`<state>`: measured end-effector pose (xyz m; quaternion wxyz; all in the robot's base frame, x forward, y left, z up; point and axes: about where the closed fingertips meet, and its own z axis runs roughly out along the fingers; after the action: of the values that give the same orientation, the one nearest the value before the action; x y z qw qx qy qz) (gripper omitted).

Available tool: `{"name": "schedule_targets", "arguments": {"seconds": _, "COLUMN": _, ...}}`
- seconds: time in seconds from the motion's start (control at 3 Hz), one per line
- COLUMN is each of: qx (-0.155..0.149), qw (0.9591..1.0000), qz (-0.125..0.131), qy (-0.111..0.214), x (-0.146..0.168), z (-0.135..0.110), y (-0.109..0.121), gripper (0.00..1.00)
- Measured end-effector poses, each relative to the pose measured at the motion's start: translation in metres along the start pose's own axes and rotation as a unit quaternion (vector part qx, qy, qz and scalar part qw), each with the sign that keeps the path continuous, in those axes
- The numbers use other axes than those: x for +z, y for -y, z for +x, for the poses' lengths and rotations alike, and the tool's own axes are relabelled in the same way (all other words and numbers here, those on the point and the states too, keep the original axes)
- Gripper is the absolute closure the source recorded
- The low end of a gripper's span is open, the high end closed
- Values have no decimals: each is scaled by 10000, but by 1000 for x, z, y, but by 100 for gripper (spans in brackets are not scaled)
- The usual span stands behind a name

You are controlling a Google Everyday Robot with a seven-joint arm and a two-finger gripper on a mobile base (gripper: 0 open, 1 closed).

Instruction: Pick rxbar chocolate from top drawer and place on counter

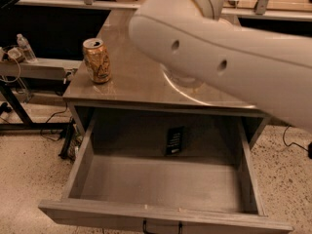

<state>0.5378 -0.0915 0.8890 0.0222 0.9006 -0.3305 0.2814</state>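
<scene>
A thick, smooth white robot arm (pixel 229 57), with a rounded joint at top centre and two small dark holes in its shell, stretches diagonally down to the right edge, widening as it goes; its two-finger hand is out of sight.

One high, close view over the arm (pixel 243 57), down onto counter (pixel 136 79) and top drawer (pixel 161 214); jaws hidden.

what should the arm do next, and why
Probably lower the gripper, which is out of view past the white arm, into the top drawer over the rxbar chocolate. The drawer is open and the bar sits free at its back, not yet on the counter.
</scene>
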Motion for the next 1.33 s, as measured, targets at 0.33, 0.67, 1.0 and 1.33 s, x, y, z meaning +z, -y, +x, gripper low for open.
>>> {"name": "schedule_targets", "arguments": {"seconds": 0.33, "qx": -129, "qw": 9996, "qz": 224, "qy": -105, "x": 0, "z": 31, "y": 40, "gripper": 100}}
{"name": "schedule_targets", "arguments": {"seconds": 0.67, "qx": -240, "qw": 9993, "qz": 264, "qy": 60, "x": 20, "z": 33, "y": 55, "gripper": 100}}
{"name": "schedule_targets", "arguments": {"seconds": 1.0, "qx": -156, "qw": 9991, "qz": 256, "qy": 315, "x": 36, "z": 21, "y": 43, "gripper": 100}}
{"name": "schedule_targets", "arguments": {"seconds": 1.33, "qx": 37, "qw": 9978, "qz": 181, "qy": 638, "x": 53, "z": -1, "y": 6, "gripper": 100}}
